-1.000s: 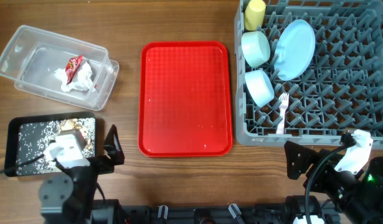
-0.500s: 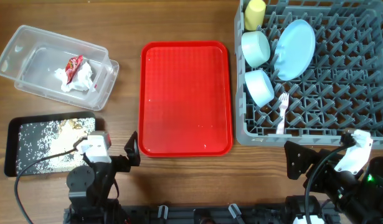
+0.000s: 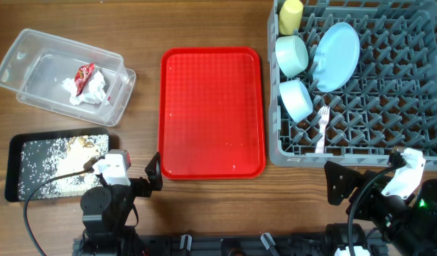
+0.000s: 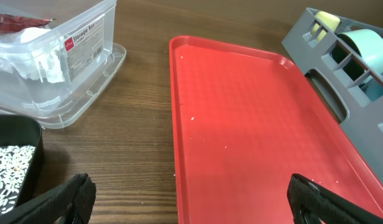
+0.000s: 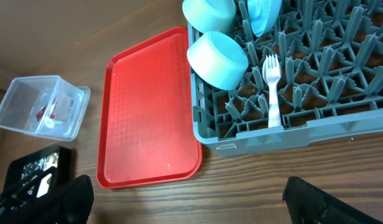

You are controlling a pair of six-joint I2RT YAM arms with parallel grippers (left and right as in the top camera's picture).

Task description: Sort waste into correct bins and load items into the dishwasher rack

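- Two grippers show, both spread wide and holding nothing. Our left gripper (image 4: pixel 190 190) hangs low beside the near left corner of the red tray (image 4: pixel 241 112).
- Its wrist view catches the printed label on the tub (image 4: pixel 85 68) and one corner of the black tray (image 4: pixel 23 134).
- Overhead we see the wrapper (image 3: pixel 84 75) lying on the napkin (image 3: pixel 94 91) inside the tub, and the scraps (image 3: pixel 79 144) in the black tray.
- Our right gripper (image 5: pixel 188 190) sits in front of the rack (image 5: pixel 291 124).
- Its wrist view shows the fork (image 5: pixel 273 87) standing tines-up among the pegs, beside the blue bowl (image 5: pixel 217 51).
- Overhead adds the green bowl (image 3: pixel 291 55), the plate (image 3: pixel 337 46) and the cup (image 3: pixel 290 16) in the rack's far left corner.
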